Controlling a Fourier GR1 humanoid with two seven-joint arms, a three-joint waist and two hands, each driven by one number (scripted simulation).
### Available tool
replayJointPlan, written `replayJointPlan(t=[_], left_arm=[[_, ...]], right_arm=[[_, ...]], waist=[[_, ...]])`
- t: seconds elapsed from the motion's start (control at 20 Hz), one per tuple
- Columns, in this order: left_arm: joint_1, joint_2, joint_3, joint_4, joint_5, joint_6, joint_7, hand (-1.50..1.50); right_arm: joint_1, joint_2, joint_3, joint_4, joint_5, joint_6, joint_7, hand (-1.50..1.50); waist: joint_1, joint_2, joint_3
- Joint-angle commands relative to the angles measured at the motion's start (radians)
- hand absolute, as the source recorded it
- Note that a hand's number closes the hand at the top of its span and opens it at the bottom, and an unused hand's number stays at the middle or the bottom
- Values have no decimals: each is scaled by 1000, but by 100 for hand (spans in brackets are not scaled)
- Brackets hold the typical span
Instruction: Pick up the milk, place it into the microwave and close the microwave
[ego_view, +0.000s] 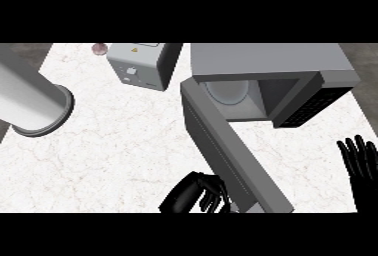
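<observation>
Unreadable warning sticker (135, 50) atop toaster (140, 65)

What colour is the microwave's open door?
Grey, seen in the head view: the microwave door.

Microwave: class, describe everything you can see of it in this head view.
The microwave is a grey, metal-looking box at the counter's far right. Its door is swung wide open towards the viewer. Inside shows a pale cavity with a round turntable; a dark control panel sits at its right. The left hand, fingers curled, is at the door's outer end.
</observation>
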Motion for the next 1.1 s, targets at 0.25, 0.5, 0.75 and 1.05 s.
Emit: replayJointPlan(t=[0.25,0.5,0.75,1.05], left_arm=[[-290,-18,-206,213,237,257,4,150],[-402,-18,-196,254,341,301,34,150],[-460,-18,-111,228,449,399,-38,150],[-543,-18,-65,248,533,473,-133,-150]], right_arm=[[52,-46,19,-243,-122,69,153,-150],[31,-73,28,-288,-152,99,176,-150],[26,-88,26,-308,-171,118,179,-150],[-14,-103,14,-334,-227,121,206,-150]], waist=[[-56,11,-3],[-117,25,-5],[-156,40,-9],[-199,52,-8]])
